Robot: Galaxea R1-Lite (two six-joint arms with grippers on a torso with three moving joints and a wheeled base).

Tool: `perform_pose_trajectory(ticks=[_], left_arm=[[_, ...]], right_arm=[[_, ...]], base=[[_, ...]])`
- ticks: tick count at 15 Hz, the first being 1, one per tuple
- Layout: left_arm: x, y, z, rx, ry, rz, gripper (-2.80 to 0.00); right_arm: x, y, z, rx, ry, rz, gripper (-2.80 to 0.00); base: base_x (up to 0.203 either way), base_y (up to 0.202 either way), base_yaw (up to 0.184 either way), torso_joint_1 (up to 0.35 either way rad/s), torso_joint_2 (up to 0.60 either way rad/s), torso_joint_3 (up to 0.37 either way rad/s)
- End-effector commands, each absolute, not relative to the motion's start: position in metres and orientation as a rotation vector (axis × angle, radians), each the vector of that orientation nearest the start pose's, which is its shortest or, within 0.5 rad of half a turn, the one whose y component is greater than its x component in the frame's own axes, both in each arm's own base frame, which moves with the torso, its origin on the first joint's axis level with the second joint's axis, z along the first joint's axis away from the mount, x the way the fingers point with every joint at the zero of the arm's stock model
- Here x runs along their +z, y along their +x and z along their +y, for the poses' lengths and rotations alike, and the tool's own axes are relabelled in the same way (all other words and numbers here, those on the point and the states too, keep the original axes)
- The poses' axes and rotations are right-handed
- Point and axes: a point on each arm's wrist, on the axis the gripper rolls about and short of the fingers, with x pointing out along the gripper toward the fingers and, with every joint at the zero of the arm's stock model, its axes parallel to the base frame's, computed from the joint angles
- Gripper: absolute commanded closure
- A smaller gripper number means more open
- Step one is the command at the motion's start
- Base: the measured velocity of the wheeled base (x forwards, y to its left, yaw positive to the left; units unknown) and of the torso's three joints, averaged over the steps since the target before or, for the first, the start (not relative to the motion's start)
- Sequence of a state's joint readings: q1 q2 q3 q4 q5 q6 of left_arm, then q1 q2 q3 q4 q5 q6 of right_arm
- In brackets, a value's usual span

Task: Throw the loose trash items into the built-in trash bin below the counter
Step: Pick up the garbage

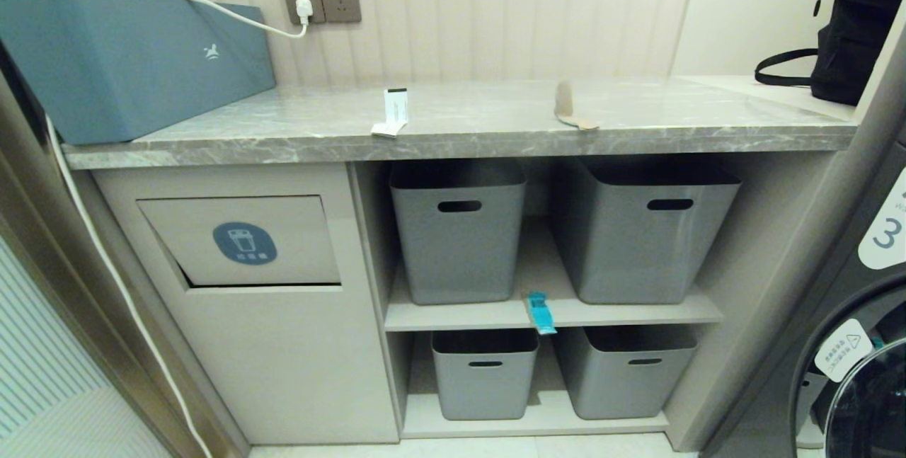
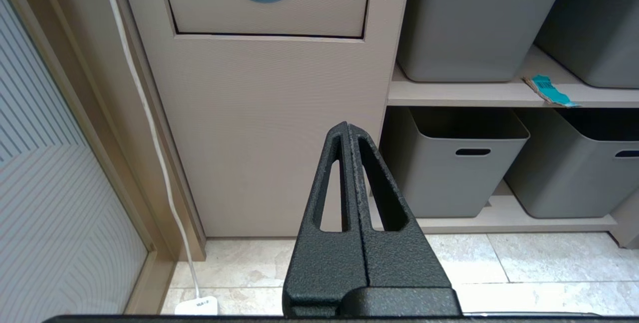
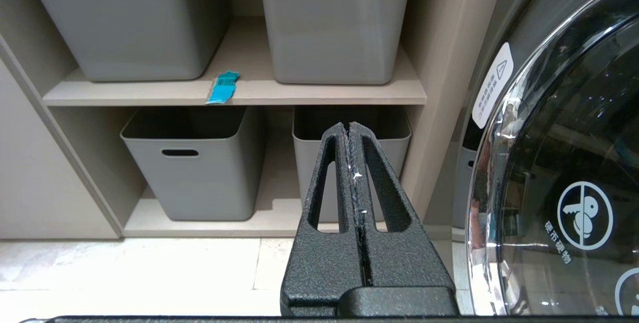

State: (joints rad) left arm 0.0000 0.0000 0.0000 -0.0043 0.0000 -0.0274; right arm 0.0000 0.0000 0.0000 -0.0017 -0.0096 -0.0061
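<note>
Counter (image 1: pixel 637 134) bearing white paper strip (image 1: pixel 393 111) and tan cardboard piece (image 1: pixel 568 107), teal wrapper (image 1: pixel 541 312) on shelf below it, trash bin flap (image 1: pixel 241 240) under its left end, left gripper (image 2: pixel 347 126) and right gripper (image 3: pixel 348 126) pressed closed, empty.

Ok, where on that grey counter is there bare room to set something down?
On the counter, the widest bare patch lies between the tan cardboard piece and the black bag. A smaller one lies between the white paper strip and the cardboard. The left end is filled by the teal-blue box.
</note>
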Motion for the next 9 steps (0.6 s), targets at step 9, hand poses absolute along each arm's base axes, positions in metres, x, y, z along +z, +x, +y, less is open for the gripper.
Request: perform_pose_trajectory(ticks=[9], left_arm=[[0.0755,-0.0227,0.0001,0.003,-0.035,-0.003,0.0]], right_arm=[[0.0754,-0.0227,-0.0002,-0.009,-0.008,-0.001,0.0]], base=[[0.0,0.0,0.0,0.0,0.0,0.0]])
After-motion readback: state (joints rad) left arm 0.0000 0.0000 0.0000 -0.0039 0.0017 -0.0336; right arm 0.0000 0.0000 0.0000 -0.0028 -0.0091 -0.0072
